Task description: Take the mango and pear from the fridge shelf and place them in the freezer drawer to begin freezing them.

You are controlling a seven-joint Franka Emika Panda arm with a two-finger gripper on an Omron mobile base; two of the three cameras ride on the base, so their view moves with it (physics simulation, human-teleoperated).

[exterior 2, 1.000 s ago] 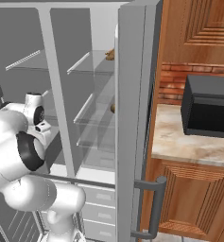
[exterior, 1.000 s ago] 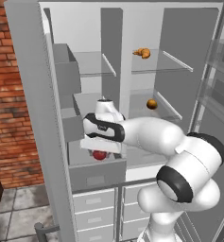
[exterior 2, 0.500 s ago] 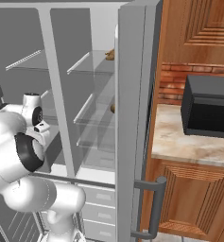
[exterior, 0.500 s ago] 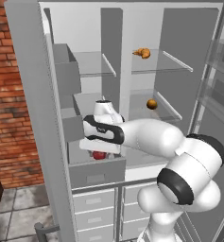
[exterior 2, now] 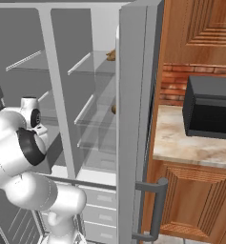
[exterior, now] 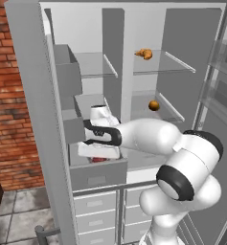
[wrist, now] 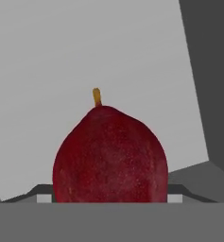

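The fingers (exterior: 98, 157) are reaching down into the freezer drawer (exterior: 98, 173), with a dark red pear (wrist: 110, 155) sitting right between them over the drawer's grey floor; whether they are gripping it or standing apart, I cannot tell. Above and right of the drawer, an orange mango (exterior: 153, 105) is lying on the fridge shelf (exterior: 158, 111). Right of the fridge, a black microwave (exterior 2: 212, 107) is sitting on the marble bench (exterior 2: 195, 147) before a brick wall (exterior 2: 177, 82).

no text, label, brand, number or sign can be read on anything here.
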